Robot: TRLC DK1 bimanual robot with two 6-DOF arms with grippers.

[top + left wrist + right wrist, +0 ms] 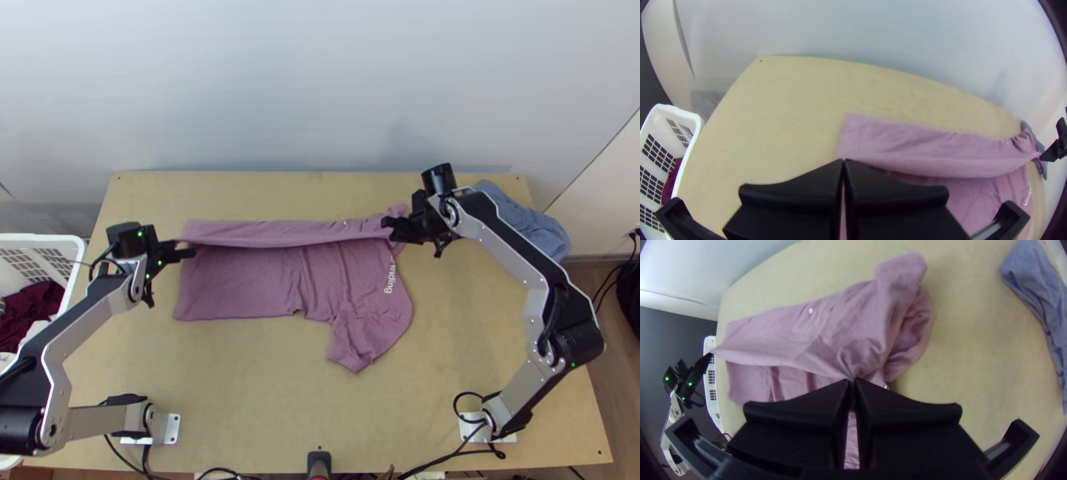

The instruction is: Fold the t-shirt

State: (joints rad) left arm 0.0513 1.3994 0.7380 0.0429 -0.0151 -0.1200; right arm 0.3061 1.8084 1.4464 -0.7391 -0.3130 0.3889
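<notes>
The bench (256, 408) is light wood. A purple t-shirt (240, 280) lies on it between the left gripper (189, 250) and the right gripper (387, 228), one long side folded over. A bunched blue cloth (548, 234) lies past the right gripper.

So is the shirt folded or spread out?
Partly folded: the shirt has one long side turned over, pinched by the left hand and right hand; a sleeve lies flat.

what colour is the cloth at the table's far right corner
Greyish blue cloth, best seen in right wrist view
</notes>
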